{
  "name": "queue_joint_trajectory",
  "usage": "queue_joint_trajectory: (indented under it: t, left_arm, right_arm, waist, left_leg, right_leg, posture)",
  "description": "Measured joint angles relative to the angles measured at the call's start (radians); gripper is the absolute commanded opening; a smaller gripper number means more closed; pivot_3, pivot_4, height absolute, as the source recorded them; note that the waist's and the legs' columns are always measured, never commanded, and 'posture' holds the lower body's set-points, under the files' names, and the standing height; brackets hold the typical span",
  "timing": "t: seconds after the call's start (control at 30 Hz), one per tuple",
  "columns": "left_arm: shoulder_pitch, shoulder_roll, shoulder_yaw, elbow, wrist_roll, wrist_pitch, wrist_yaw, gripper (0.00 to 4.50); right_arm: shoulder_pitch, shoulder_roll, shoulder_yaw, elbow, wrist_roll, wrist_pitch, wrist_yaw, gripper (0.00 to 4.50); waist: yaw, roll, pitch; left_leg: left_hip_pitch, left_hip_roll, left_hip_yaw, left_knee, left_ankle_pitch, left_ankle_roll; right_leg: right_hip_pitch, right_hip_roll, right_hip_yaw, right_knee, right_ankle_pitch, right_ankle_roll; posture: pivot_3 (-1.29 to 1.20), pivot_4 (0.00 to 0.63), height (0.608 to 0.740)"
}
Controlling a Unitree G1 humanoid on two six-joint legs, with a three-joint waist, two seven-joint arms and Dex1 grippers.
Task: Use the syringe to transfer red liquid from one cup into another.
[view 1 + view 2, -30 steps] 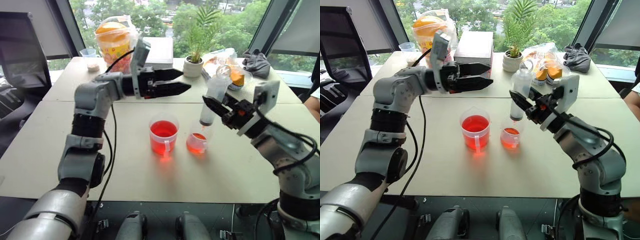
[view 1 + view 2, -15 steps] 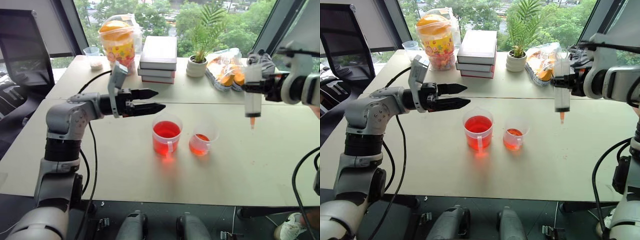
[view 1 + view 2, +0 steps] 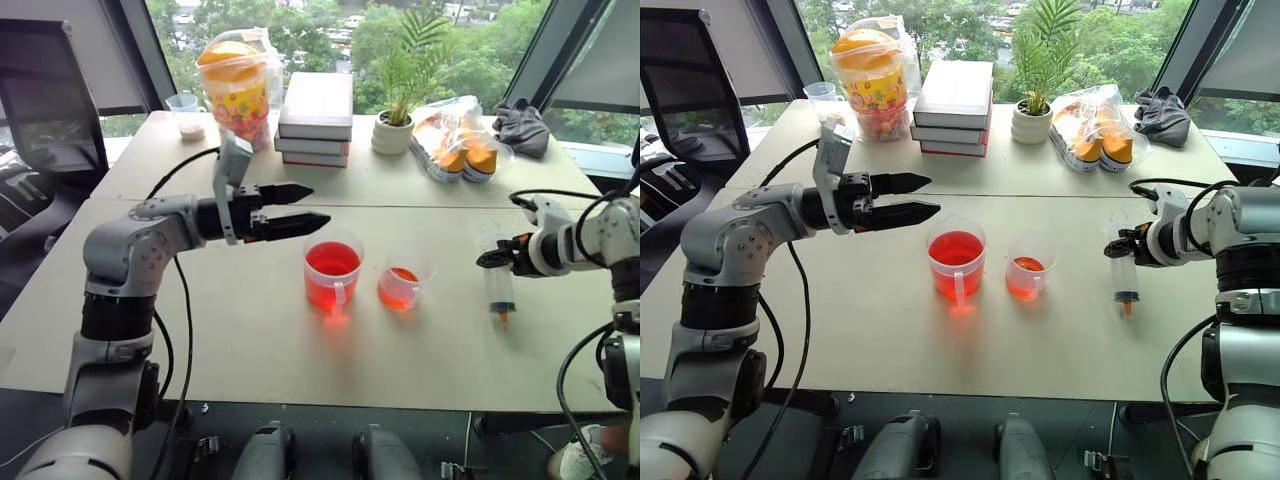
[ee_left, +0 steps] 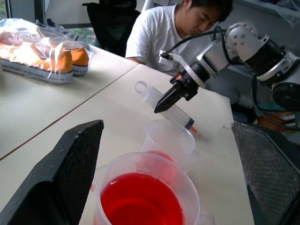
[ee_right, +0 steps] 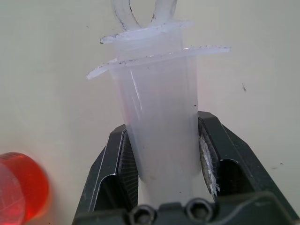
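table [image 3: 250, 330] | syringe [image 3: 499, 287] barrel partly hidden by right end effector [image 3: 492, 258]

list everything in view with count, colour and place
syringe: 1, clear, orange tip, right of cups, in right pincer
larger cup: 1, red liquid, table centre
smaller cup: 1, little red liquid, beside larger cup
books: stack, white, far table
plant: 1, green, white pot, beside books
snack tub: 1, orange-yellow, far left
shoes: bagged pair, orange, far right
cloth: 1, grey, far right
person: 1, white shirt, beyond table
left pincer: black, open, above table
right pincer: black, shut on syringe
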Motion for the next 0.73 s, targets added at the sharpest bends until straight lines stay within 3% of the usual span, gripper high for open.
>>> queue_joint_trajectory:
  t: [0.1, 0.13, 0.27, 0.4, 0.57, 0.73]
  left_arm:
    - [0.015, 0.007, 0.0, -0.02, -0.012, 0.015, 0.009, 4.48]
    - [0.016, 0.011, 0.0, -0.021, -0.012, 0.016, 0.012, 4.5]
    - [0.023, 0.037, -0.001, -0.027, -0.021, 0.025, 0.014, 4.5]
    - [0.023, 0.05, -0.001, -0.035, -0.041, 0.035, 0.012, 4.5]
    - [0.025, 0.092, 0.003, -0.037, -0.054, 0.036, 0.004, 4.5]
    - [0.025, 0.115, 0.004, -0.035, -0.054, 0.033, 0.002, 4.5]
  right_arm:
    - [0.0, 0.012, 0.001, 0.019, -0.036, -0.02, 0.029, 1.42]
    - [0.001, 0.014, 0.001, 0.018, -0.045, -0.021, 0.038, 2.44]
    - [0.022, 0.013, 0.001, 0.004, -0.065, -0.006, 0.07, 4.48]
    - [0.033, -0.033, -0.003, -0.112, -0.063, 0.012, 0.113, 4.48]
    - [0.165, -0.251, -0.054, -0.469, -0.024, -0.058, 0.249, 4.48]
    - [0.332, -0.352, -0.227, -0.723, 0.042, -0.153, 0.398, 4.48]
  waist:
    - [-0.001, 0.0, 0.0]
    - [-0.002, 0.0, 0.0]
    - [-0.003, 0.0, 0.0]
    - [-0.008, 0.0, 0.0]
    - [-0.007, 0.0, 0.0]
    - [-0.015, 0.0, 0.0]
  left_leg:
    - [0.0, 0.0, 0.0, 0.0, 0.0, 0.0]
    - [0.0, 0.0, 0.0, 0.0, 0.0, 0.0]
    - [0.0, 0.0, 0.0, 0.0, 0.0, 0.0]
    - [0.0, 0.0, 0.0, 0.0, 0.0, 0.0]
    - [0.0, 0.0, -0.001, 0.0, 0.0, 0.0]
    - [0.002, 0.0, -0.001, 0.001, 0.0, 0.0]
  right_leg:
    - [0.0, 0.001, 0.0, 0.0, 0.0, 0.0]
    - [0.0, 0.001, 0.0, 0.0, 0.0, 0.0]
    - [0.0, 0.001, 0.0, 0.001, 0.0, 0.0]
    - [0.0, 0.001, 0.0, 0.0, 0.0, 0.0]
    - [0.0, 0.001, -0.001, -0.001, 0.0, 0.001]
    - [0.002, 0.001, -0.001, 0.0, 0.0, 0.001]
  posture:
    - [0.0, 0.15, 0.74]
    - [0.0, 0.15, 0.74]
    - [0.0, 0.15, 0.74]
    - [0.0, 0.15, 0.74]
    - [0.0, 0.15, 0.74]
    - [0.0, 0.15, 0.74]
